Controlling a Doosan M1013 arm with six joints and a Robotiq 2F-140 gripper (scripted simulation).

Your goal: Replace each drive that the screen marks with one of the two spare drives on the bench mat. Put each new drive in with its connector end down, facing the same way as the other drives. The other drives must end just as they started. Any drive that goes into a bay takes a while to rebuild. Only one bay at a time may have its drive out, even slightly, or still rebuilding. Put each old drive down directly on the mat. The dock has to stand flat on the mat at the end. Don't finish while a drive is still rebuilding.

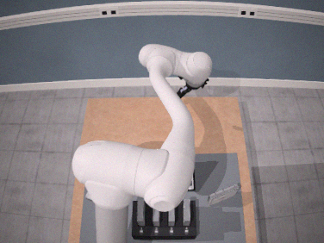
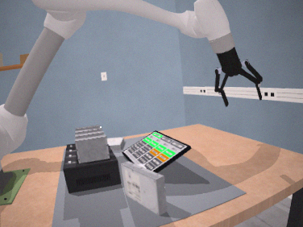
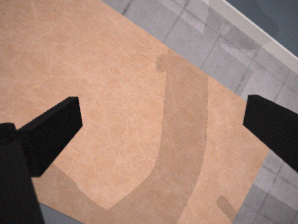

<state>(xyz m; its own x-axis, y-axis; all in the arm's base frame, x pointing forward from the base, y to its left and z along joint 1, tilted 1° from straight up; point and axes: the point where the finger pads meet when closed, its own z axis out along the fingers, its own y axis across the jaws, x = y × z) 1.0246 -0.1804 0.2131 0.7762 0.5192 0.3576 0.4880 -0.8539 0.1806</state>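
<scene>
Nearest, one spare drive (image 1: 223, 195) (image 2: 143, 187) stands on edge on the mat (image 1: 224, 215) (image 2: 93, 209), right of the dock (image 1: 164, 233) (image 2: 93, 177), presumably for easy pinching, while my fingers (image 1: 193, 88) (image 2: 243, 102) hang wide open, empty (screen unobstructed, I judge).

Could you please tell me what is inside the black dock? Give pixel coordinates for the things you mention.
The black dock (image 1: 164, 233) (image 2: 93, 179) holds four gray drives standing side by side, their upper parts showing above it. Their lower ends are hidden inside the dock, so the connectors cannot be seen.
</scene>
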